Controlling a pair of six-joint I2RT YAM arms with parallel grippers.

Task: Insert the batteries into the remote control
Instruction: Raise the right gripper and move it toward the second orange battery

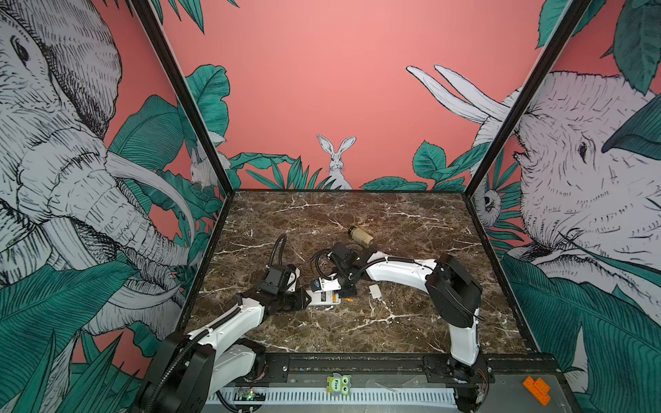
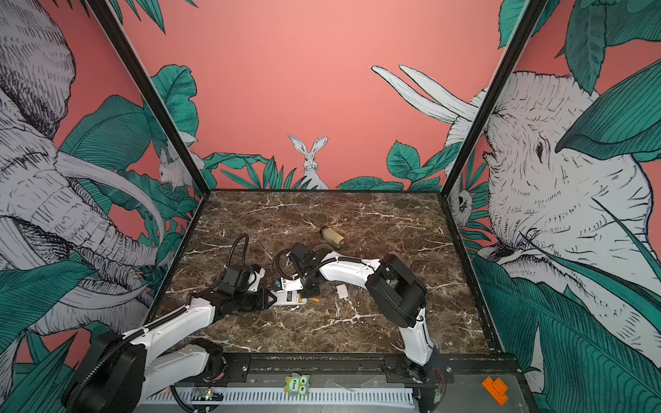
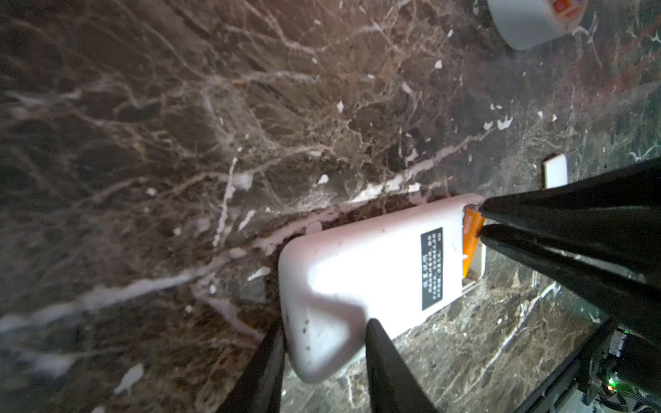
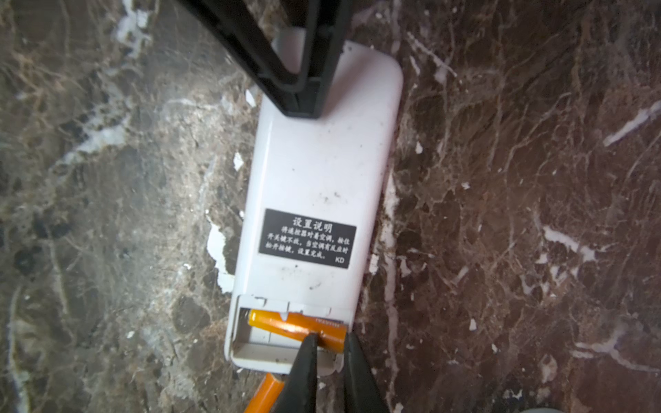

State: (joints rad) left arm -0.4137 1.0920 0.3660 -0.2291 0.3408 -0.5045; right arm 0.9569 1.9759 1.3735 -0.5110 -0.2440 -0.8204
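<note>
The remote control (image 4: 322,171) lies back up on the marble, its dark label showing and its battery bay open at one end. My left gripper (image 3: 323,332) is shut on the other end, one finger over the back face, and both top views show that hold (image 1: 304,298) (image 2: 270,298). One orange battery (image 4: 286,323) lies slanted in the bay. My right gripper (image 4: 331,338) is almost shut over it: one tip rests on the battery, the other sits just past its end. A second battery (image 4: 264,393) lies on the table beside the bay.
A small white cover piece (image 1: 374,290) lies on the table to the right of the remote. A beige bottle (image 1: 360,236) lies on its side farther back, behind the right arm. An orange block (image 1: 536,389) sits on the front ledge off the marble.
</note>
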